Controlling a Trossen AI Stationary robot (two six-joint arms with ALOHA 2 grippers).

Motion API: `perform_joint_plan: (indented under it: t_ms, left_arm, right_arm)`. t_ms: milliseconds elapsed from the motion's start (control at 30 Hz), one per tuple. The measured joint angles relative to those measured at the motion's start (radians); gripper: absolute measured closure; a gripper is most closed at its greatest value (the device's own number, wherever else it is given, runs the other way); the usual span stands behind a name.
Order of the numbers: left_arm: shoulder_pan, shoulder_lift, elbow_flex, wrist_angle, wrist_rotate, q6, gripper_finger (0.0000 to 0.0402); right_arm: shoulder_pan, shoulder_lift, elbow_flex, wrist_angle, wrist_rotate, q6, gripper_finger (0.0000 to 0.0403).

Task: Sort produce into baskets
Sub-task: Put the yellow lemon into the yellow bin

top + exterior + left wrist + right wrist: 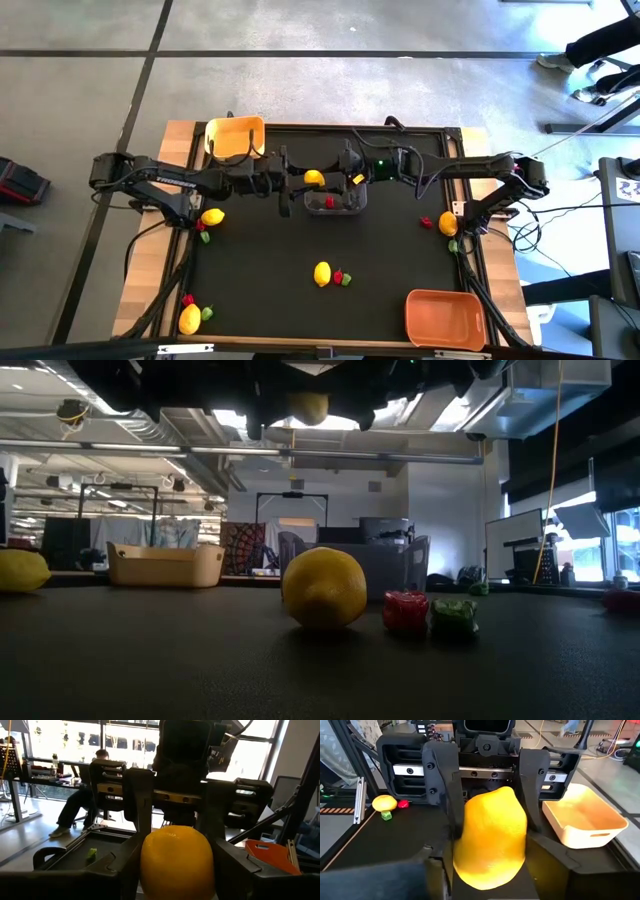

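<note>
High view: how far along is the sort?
Done: one red piece sits in the clear basket. In hand: a lemon between the left gripper and right gripper, near that basket. Left: four lemons with small pieces on the table; yellow basket and orange basket look empty.

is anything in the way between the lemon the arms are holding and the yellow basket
Nothing visible. The lemon is held up between the left gripper and the right gripper, above the clear basket. The yellow basket sits at the table's far edge, with only the left arm running alongside that path.
</note>
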Motion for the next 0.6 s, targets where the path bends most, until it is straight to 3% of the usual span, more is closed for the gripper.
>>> perform_joint_plan:
  t_ms: [233, 600]
  left_arm:
    - [0.000, 0.002, 0.000, -0.013, 0.007, 0.002, 0.0213]
    - [0.020, -0.020, 0.000, -0.091, -0.038, 0.015, 0.0209]
  right_arm:
    - [0.002, -0.028, 0.003, -0.091, 0.009, -0.011, 0.0148]
    - [-0.002, -0.195, 0.003, -0.519, 0.258, -0.018, 0.0139]
